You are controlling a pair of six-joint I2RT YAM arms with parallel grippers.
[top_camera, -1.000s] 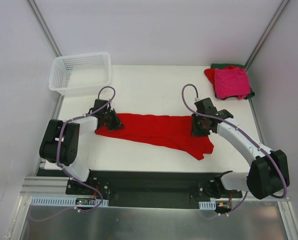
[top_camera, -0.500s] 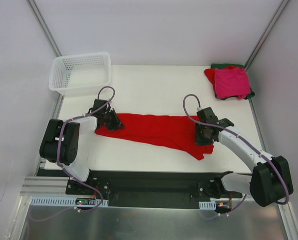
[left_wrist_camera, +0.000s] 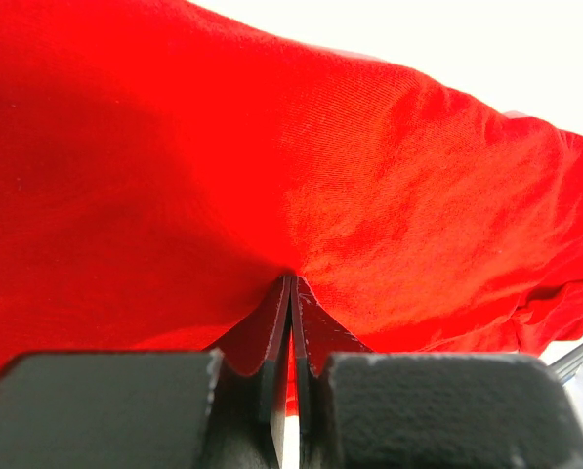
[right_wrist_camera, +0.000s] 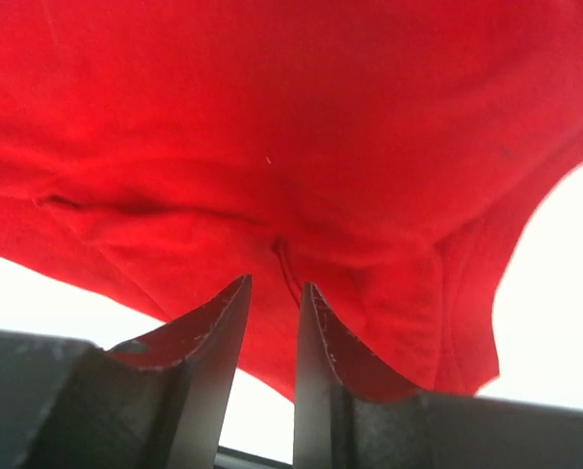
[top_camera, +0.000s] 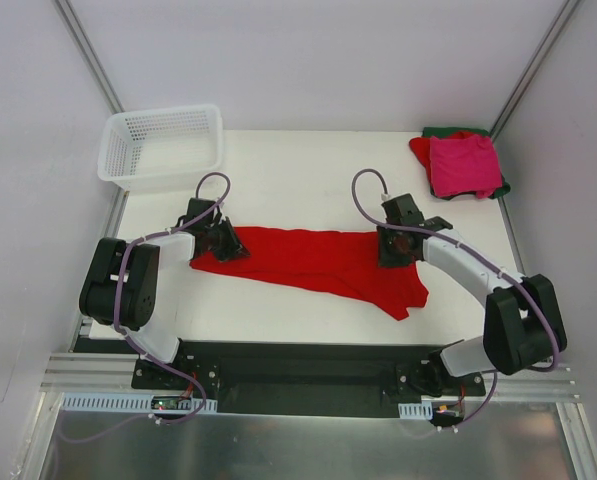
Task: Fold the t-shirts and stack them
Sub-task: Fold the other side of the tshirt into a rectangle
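A bright red t-shirt (top_camera: 308, 258) lies stretched out in a long band across the middle of the table. My left gripper (top_camera: 225, 245) is shut on the shirt's left end; in the left wrist view its jaws (left_wrist_camera: 291, 278) meet on a pinch of red cloth (left_wrist_camera: 389, 186). My right gripper (top_camera: 393, 252) sits over the shirt's right part, just short of the bunched right end. In the right wrist view its fingers (right_wrist_camera: 274, 283) stand a little apart, with a seam of the red cloth (right_wrist_camera: 301, 147) just beyond the tips and nothing pinched.
A magenta-pink shirt (top_camera: 463, 165) lies folded at the back right corner on a red one (top_camera: 419, 150) and a dark green one (top_camera: 448, 131). A white mesh basket (top_camera: 161, 147) stands at the back left. White table (top_camera: 308, 170) shows behind the shirt.
My right gripper went toward the near edge over the shirt's right end, then came back up and slightly left. The left gripper and the shirt have kept still.
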